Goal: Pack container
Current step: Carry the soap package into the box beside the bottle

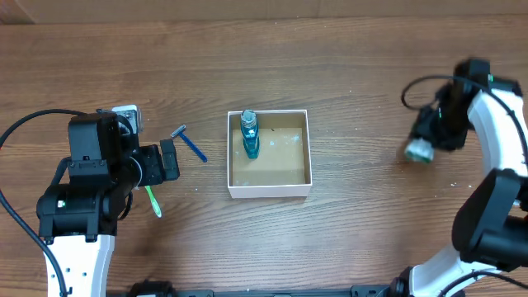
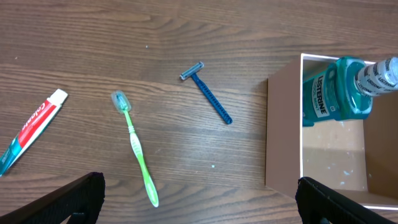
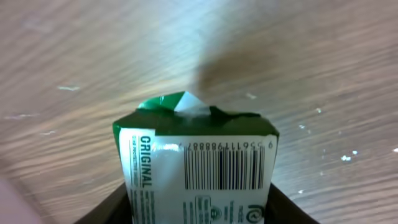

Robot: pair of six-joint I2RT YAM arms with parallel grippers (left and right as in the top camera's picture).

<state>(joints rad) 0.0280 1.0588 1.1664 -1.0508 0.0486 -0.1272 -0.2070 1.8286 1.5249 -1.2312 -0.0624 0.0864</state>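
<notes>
A: Where's the box?

B: The box (image 1: 280,165) is mid-table, open side up. One thing is in it so far: a mouthwash bottle (image 1: 250,136), standing by the left wall w/ its cap up. The rest of the floor is bare.

A: What's outside?

B: A razor (image 1: 191,145) just left of the box. A toothbrush (image 1: 153,200) further left and nearer. A toothpaste tube (image 2: 34,127) shows in the left wrist view, left of the brush and apart from it. None of them touch the box.

A: Grippers?

B: The left gripper (image 2: 208,208) is spread wide w/ nothing between the fingers. It hangs over the table left of the box, w/ the razor and brush in its view. The right gripper (image 1: 422,145) is clamped on a green-and-white packet (image 3: 199,168), well right of the box. The packet looks lifted off the wood, going by the shadow, but I'm not 100% sure.

A: Progress?

B: Early, I'd say. One of five visible items is packed. The packet is in hand and needs carrying left and setting down in the free part. After that there's the razor, brush and paste, prob. for the left arm.
</notes>
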